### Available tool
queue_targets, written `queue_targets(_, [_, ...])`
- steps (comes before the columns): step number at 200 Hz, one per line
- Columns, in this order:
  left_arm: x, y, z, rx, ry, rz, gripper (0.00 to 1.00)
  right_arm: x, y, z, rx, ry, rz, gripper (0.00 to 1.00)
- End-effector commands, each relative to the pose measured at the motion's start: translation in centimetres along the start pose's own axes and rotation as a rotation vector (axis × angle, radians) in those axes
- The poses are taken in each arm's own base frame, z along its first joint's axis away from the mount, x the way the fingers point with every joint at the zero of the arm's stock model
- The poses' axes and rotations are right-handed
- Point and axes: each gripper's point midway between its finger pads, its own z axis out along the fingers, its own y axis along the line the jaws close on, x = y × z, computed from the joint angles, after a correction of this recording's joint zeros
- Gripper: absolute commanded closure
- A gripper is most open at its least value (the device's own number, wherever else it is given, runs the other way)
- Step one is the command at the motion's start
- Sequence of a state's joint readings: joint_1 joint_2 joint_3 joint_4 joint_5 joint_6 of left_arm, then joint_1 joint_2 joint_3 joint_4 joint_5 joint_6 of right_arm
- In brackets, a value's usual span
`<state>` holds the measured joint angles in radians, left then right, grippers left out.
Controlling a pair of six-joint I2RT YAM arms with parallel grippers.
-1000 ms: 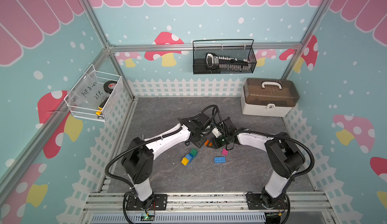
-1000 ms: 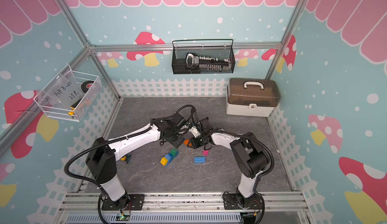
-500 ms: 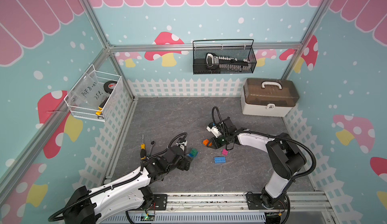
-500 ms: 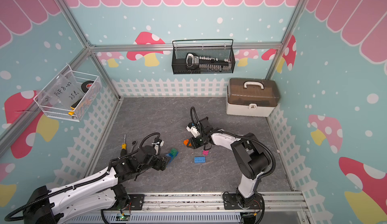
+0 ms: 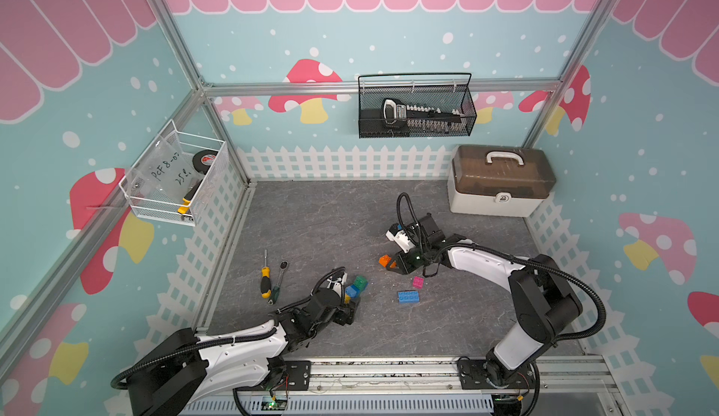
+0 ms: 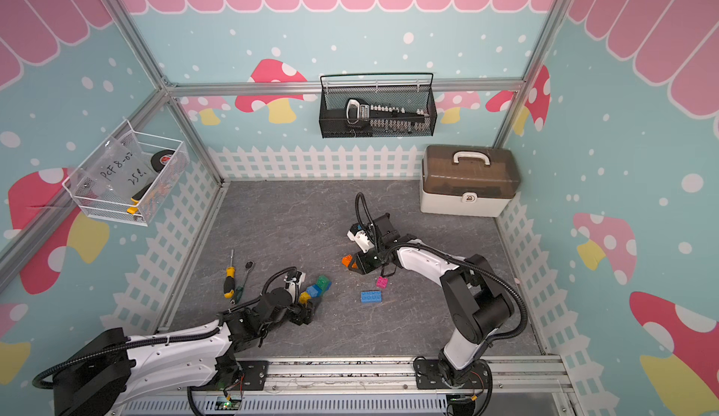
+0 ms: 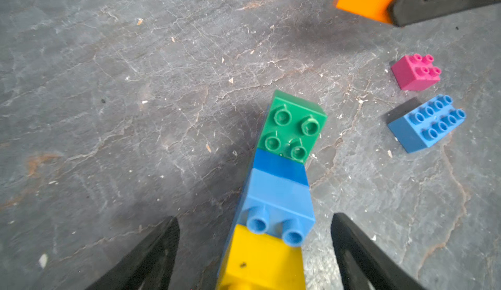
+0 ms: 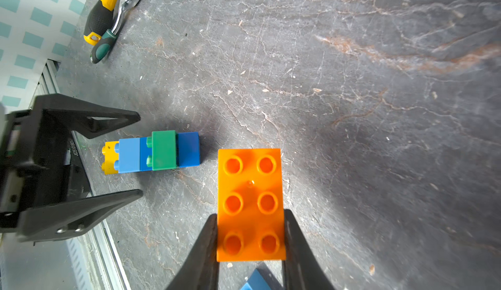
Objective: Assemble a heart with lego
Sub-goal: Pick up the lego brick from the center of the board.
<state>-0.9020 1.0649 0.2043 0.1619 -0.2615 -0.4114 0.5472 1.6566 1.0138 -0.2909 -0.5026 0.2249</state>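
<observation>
- The partly built heart [image 8: 151,153] is a short run of joined plastic bricks in yellow, light blue, dark blue and green. It lies on its side on the grey stone-patterned mat [image 5: 311,219], toward the front and nearer the left arm's base.
- The left gripper [image 7: 254,218] stands wide open with one black finger on either side of the heart's yellow end. Neither finger appears to touch the bricks, so it has hold of nothing.
- The right gripper [image 8: 250,215] is closed on the orange six-stud plastic brick [image 8: 249,183], pinching its long sides at one end, low over the mat and apart from the heart. The brick's underside is clear of the mat.
- A pink four-stud brick [image 7: 416,71] and a blue eight-stud brick [image 7: 427,123] lie loose near each other, studs up.
- The step in hand looks like adding the orange brick to the heart, with roughly half the pieces joined.
- The next move probably calls for the left jaws to close on the heart and steady it, since its studs point sideways. The right arm would then line the orange brick up with free studs and press squarely.
</observation>
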Motion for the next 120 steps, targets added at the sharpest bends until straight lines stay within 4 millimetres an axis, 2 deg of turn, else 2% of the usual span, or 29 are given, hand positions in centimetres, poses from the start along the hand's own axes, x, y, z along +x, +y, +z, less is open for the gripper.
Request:
queue_targets(1, [-0.9, -0.7, 0.2, 0.017, -0.075, -0.030, 0.13, -0.5, 0.1, -0.9, 0.000, -0.005, -0.022, 0.73])
queue_targets(29, [0.2, -0.3, 0.4, -0.023, -0.080, -0.029, 0.17, -0.6, 0.1, -1.2, 0.000, -0.008, -0.023, 0.73])
queue_targets(66, [0.7, 0.2, 0.4, -0.045, -0.102, -0.049, 0.22, -0.6, 0.0, -1.3, -0.002, -0.011, -0.023, 0.73])
queue_targets(120, [0.8, -0.1, 0.2, -0.039, -0.096, -0.043, 0.57, -0.5, -0.5, -2.0, 0.004, -0.023, -0.014, 0.73])
